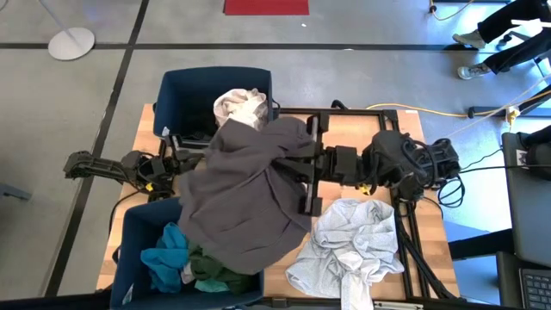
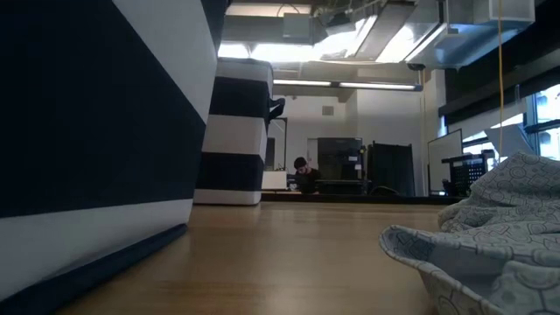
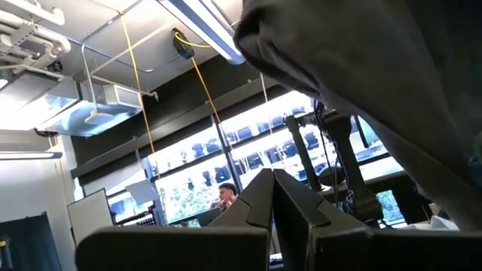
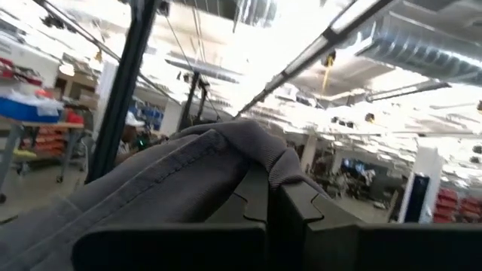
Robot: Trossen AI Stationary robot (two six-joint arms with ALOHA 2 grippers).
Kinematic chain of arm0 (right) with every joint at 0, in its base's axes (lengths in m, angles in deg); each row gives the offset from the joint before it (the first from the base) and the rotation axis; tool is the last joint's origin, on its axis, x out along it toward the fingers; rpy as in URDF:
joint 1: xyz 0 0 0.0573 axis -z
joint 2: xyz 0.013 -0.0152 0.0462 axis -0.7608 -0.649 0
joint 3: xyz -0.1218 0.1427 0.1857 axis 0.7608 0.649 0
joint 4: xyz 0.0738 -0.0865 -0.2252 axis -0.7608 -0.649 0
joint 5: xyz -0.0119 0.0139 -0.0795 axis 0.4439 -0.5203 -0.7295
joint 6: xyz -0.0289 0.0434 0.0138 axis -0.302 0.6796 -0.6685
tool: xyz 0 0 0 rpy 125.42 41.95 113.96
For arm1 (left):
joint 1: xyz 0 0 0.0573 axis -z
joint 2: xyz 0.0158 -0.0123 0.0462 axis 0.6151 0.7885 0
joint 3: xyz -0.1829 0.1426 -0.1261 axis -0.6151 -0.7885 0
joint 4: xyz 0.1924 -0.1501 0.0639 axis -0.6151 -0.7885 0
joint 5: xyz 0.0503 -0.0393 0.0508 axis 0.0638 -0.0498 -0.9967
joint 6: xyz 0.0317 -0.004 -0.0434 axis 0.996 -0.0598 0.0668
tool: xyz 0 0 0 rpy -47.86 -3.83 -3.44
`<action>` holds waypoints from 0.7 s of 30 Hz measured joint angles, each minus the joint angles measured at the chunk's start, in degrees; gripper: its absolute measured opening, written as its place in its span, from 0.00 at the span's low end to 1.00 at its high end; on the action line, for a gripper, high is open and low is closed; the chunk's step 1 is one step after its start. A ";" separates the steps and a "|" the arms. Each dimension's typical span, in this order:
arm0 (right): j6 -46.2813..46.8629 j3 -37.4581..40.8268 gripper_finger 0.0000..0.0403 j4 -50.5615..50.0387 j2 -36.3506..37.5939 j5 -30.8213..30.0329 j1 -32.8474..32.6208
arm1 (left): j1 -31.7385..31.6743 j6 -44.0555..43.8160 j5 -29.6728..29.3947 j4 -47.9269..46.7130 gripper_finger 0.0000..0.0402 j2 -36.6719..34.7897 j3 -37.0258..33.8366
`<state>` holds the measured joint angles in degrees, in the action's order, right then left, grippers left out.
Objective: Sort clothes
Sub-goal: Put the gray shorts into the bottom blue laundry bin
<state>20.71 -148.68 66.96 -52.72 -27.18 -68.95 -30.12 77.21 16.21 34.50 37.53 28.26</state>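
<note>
Above the table (image 1: 430, 215), dark grey garment (image 1: 245, 198) hangs from my right gripper.

- Dark grey garment (image 1: 241, 194): held up by my right gripper, above bench.
- Cream garment (image 1: 240, 107): bunched in far bin.
- Teal garment (image 1: 165, 257), dark green garment (image 1: 215, 271): crumpled in near bin.
- Pale grey-white garment (image 1: 349, 244): rumpled on bench.

Low across my table: one garment and two bins

A pale grey-white patterned garment (image 2: 490, 232) lies crumpled on the wooden table (image 2: 289, 262) at about four o'clock. A dark blue bin (image 2: 96, 122) with pale bands fills nine o'clock, standing on the tabletop. Far behind, near centre, a person (image 2: 304, 175) sits at a desk under ceiling lights.
</note>
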 joint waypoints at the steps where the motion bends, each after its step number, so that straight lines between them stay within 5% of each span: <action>1: -0.01 -1.00 0.01 0.09 -0.50 0.92 -0.02 | -0.01 0.23 0.00 0.00 0.00 0.00 0.00; 11: -0.03 -12.45 0.01 -0.25 -8.15 3.65 0.72 | -0.01 1.31 0.00 -0.02 0.00 0.00 0.00; 21: 0.63 -13.33 0.01 -4.23 -14.98 4.15 0.63 | 0.00 1.19 0.00 -0.02 0.00 0.00 0.00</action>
<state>21.34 -162.02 62.72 -67.70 -23.03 -68.32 -30.12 78.40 16.21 34.48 37.53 28.26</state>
